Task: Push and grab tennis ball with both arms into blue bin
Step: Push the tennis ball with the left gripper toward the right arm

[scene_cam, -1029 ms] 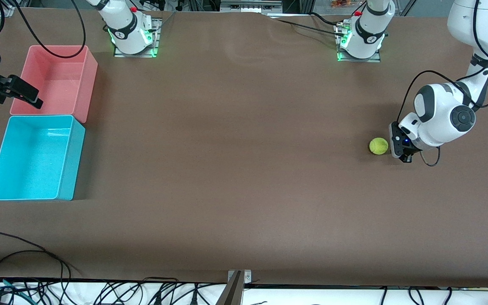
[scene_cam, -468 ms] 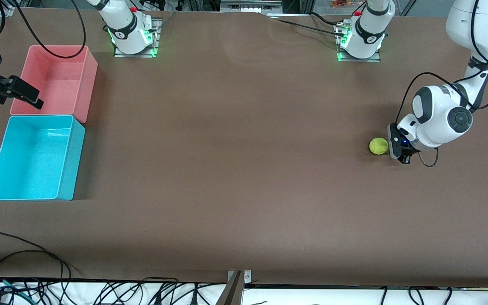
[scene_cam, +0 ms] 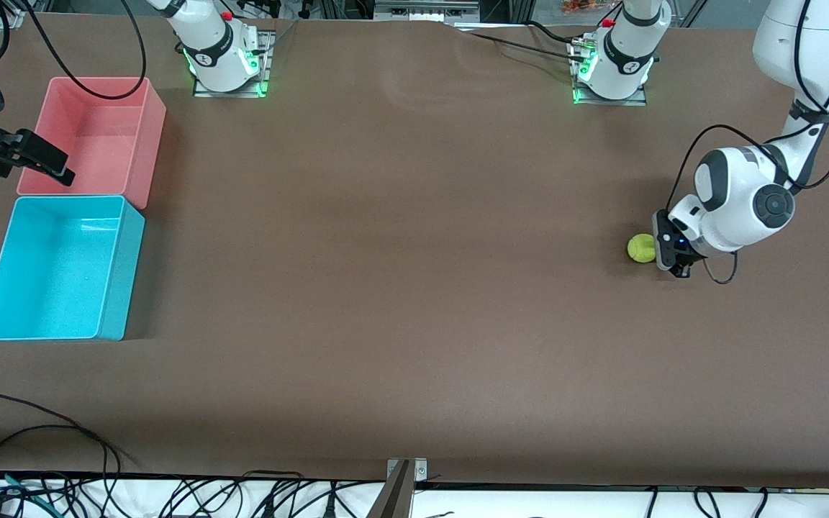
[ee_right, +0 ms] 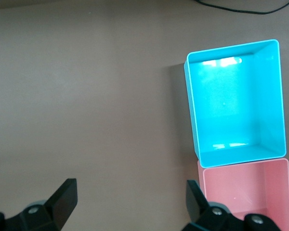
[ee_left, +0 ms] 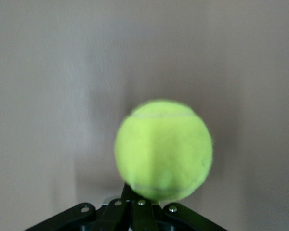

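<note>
The tennis ball (scene_cam: 640, 248) lies on the brown table toward the left arm's end, and it fills the middle of the left wrist view (ee_left: 164, 149). My left gripper (scene_cam: 663, 253) is low at the table right beside the ball, on the side away from the bins. It is shut with nothing held, and its closed tips (ee_left: 131, 191) touch the ball. The blue bin (scene_cam: 55, 266) stands open and without contents at the right arm's end. My right gripper (scene_cam: 62, 169) waits in the air, open, over the pink bin's outer edge. Its view shows the blue bin (ee_right: 236, 101) below.
A pink bin (scene_cam: 98, 137) stands against the blue bin, farther from the front camera, and also shows in the right wrist view (ee_right: 245, 192). Both arm bases (scene_cam: 224, 57) (scene_cam: 612, 65) are along the table's back edge. Loose cables (scene_cam: 40, 432) lie at the near edge.
The left arm has slid its shut gripper across the table up against the ball, which has barely shifted toward the bins. The right arm has stayed still.
</note>
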